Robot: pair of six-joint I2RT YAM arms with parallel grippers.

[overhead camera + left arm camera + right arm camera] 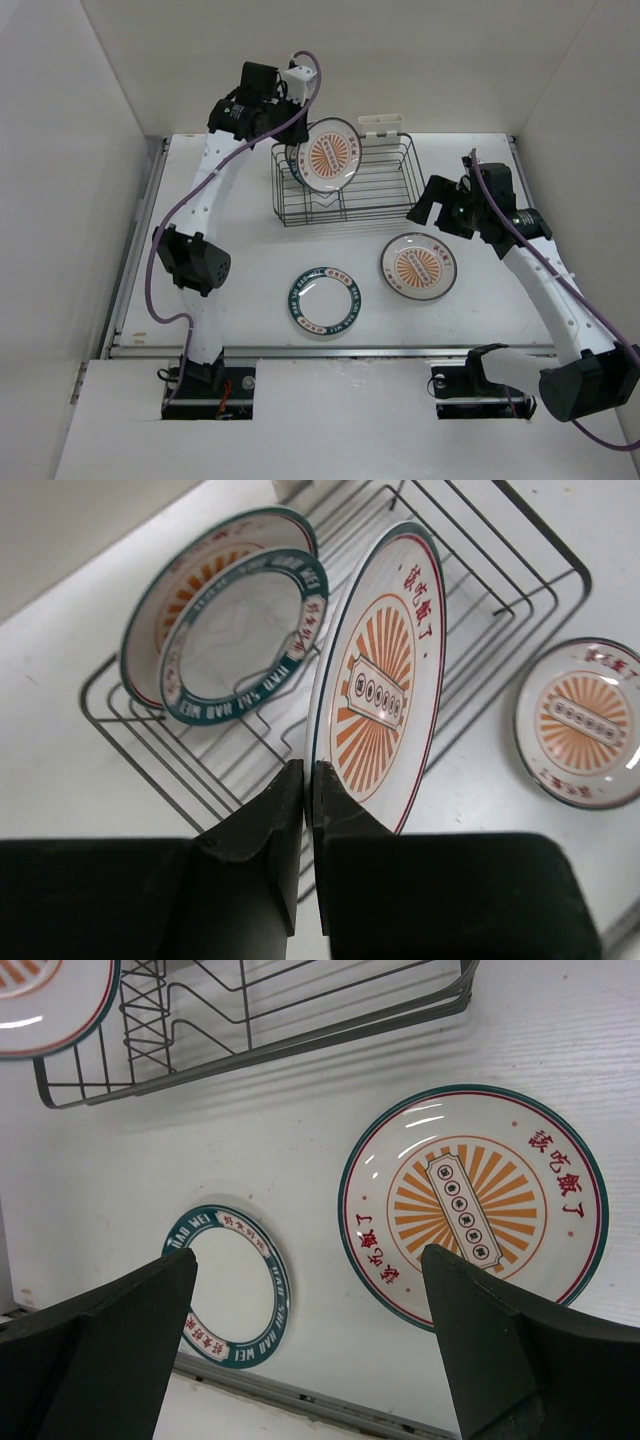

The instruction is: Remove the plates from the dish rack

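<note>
Round white plate with orange sunburst [385,680] stood upright at dark wire dish rack [385,190], rim pinched by left jaws. Stiff, glossy, breakable, likely slippery. Right jaws wide, empty.

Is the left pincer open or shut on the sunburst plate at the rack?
Shut on it: the left pincer clamps the rim of the upright sunburst plate, fingers nearly touching.

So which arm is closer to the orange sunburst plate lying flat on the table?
The right. The right arm's fingers hang open over that plate. The left arm's fingers are far off at the dish rack, shut on the rim of another sunburst plate.
</note>
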